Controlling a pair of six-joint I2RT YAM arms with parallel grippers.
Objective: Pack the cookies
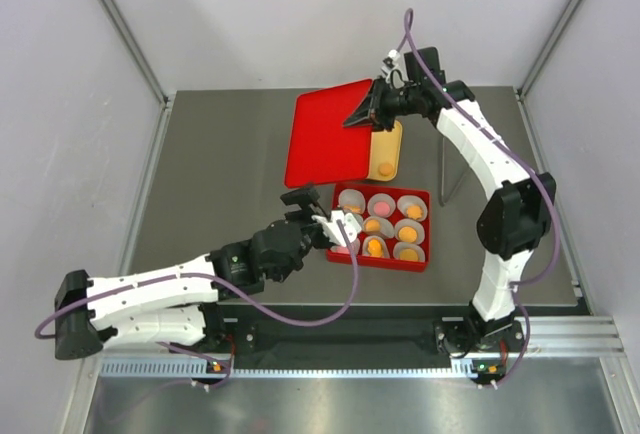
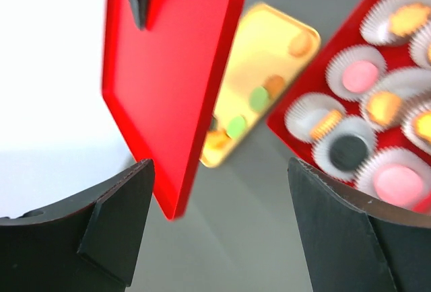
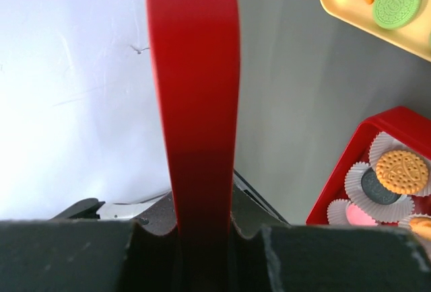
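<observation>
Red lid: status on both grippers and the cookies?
Right gripper shut on red lid, held up, tilted. Left gripper open, near lid's edge. Cookies in cups; a few left on yellow tray.

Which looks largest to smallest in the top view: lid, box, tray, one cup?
1. lid, lifted nearer the camera, which enlarges it
2. box
3. tray, partly hidden by the lid, so unsure
4. cup
</observation>
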